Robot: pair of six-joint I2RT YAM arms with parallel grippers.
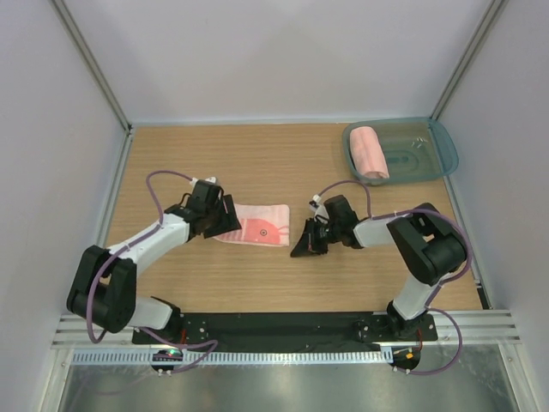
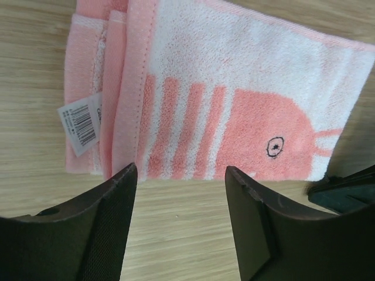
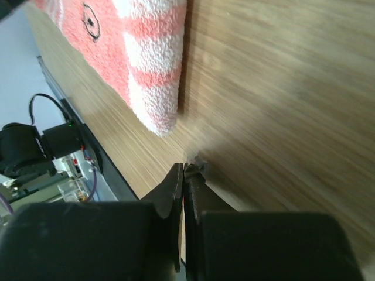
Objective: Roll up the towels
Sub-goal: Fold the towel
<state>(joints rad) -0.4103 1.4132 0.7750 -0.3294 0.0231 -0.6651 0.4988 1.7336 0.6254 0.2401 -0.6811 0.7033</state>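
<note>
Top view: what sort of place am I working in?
Probably a lab test cell, not a home: a wood table boxed in by plain white walls, metal frame posts, and a black base plate at the near edge.

Light wood-grain tabletop [image 1: 283, 283]. On it, near centre: folded salmon-pink terry towel with reddish stripes and small round mark [image 1: 257, 225], lying flat, white barcode tag [image 2: 79, 123] at one end. Far right corner: translucent teal plastic tray [image 1: 442, 154].
</note>
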